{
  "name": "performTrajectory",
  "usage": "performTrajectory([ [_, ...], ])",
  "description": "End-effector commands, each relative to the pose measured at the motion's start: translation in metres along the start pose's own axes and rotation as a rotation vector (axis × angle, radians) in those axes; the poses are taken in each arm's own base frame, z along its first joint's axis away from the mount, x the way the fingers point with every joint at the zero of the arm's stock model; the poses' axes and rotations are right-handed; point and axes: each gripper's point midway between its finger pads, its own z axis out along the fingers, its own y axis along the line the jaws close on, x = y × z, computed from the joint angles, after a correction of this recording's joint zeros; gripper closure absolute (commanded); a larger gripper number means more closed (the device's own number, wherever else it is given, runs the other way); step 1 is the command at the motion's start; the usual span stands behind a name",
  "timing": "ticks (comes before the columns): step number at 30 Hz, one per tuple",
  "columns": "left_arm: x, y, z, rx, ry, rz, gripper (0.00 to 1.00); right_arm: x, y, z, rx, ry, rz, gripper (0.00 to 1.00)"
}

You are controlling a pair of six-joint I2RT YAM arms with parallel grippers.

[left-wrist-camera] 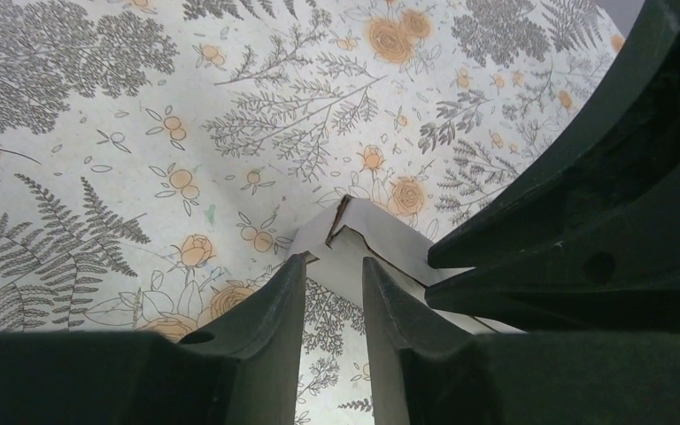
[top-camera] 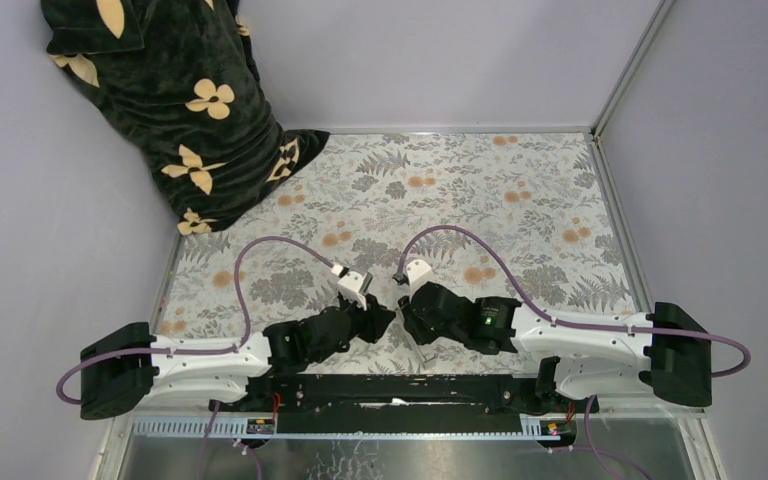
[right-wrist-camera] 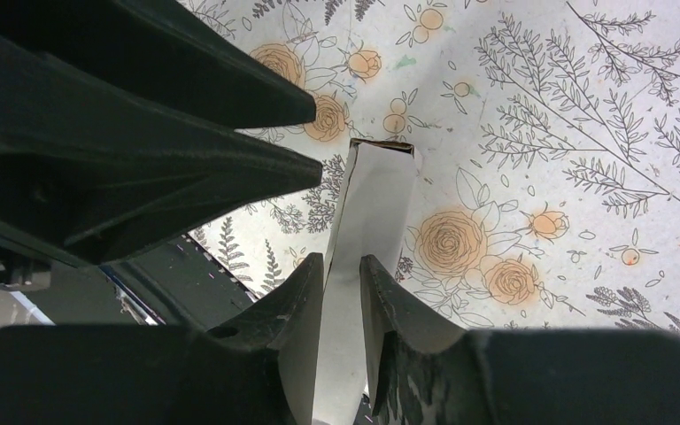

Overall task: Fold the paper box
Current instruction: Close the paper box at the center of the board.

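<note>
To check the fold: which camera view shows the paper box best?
The right wrist view: the paper box shows as a long white panel with its open end. The left wrist view gives only one folded corner; the top view mostly hides it.

No legible text, numbers or brand names in any view.
Cloth, back left: beige flower motifs and one angular beige mark (maybe letters, too small to read).
Box: the white faces that show are blank.
Small coloured spots at the near edge: too small to tell whether they are labels.
</note>
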Motion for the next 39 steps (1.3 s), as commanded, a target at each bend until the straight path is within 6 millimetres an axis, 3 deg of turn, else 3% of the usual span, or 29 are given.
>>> performTrajectory([
  [1,-0.015,-0.019,0.005,0.063,-0.033,-0.019,0.64,0.065,-0.026,0.005,0.09,0.223,-0.073,0.71],
  [11,-0.018,-0.025,0.003,0.084,-0.022,-0.043,0.65,0.07,-0.027,0.009,0.094,0.241,-0.081,0.71],
  [19,-0.02,-0.017,-0.008,0.066,-0.036,-0.064,0.65,0.07,-0.028,0.01,0.103,0.249,-0.087,0.72],
  [25,-0.01,-0.028,0.001,0.11,-0.003,-0.064,0.66,0.072,-0.028,0.012,0.106,0.259,-0.094,0.73],
  [39,0.031,-0.013,0.01,0.076,0.089,-0.071,0.69,0.072,-0.03,0.01,0.112,0.252,-0.088,0.73],
])
